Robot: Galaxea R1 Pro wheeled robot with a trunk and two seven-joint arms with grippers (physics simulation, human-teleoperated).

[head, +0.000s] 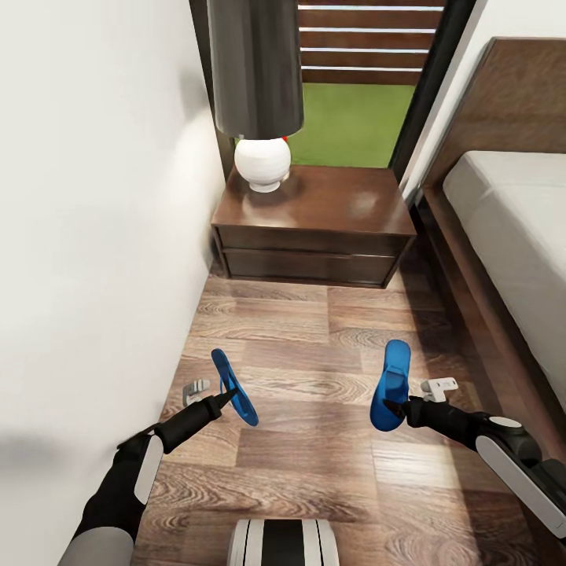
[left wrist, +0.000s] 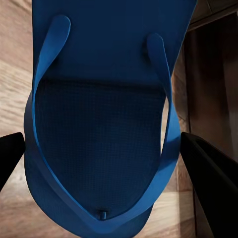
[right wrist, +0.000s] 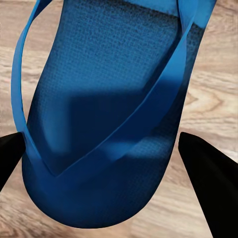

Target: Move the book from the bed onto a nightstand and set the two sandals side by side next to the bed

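Each of my grippers holds one bright-blue sandal above the wood floor, in the aisle between the wall and the bed (head: 503, 212). My left gripper (head: 229, 398) is shut on the left sandal (head: 236, 385), which tilts on edge. My right gripper (head: 397, 407) is shut on the right sandal (head: 392, 381), near the bed frame. In the left wrist view the sandal (left wrist: 99, 124) sits between the black fingers (left wrist: 210, 171), straps facing the camera. The right wrist view shows the other sandal (right wrist: 106, 114) the same way. The dark-brown nightstand (head: 314, 216) stands ahead. The book is out of view.
A white round lamp base (head: 262, 163) with a dark shade (head: 255, 63) stands on the nightstand's left part. The white wall (head: 94, 236) runs close along the left. A black-framed window (head: 358, 118) with grass and fence lies behind the nightstand. My base (head: 283, 542) shows below.
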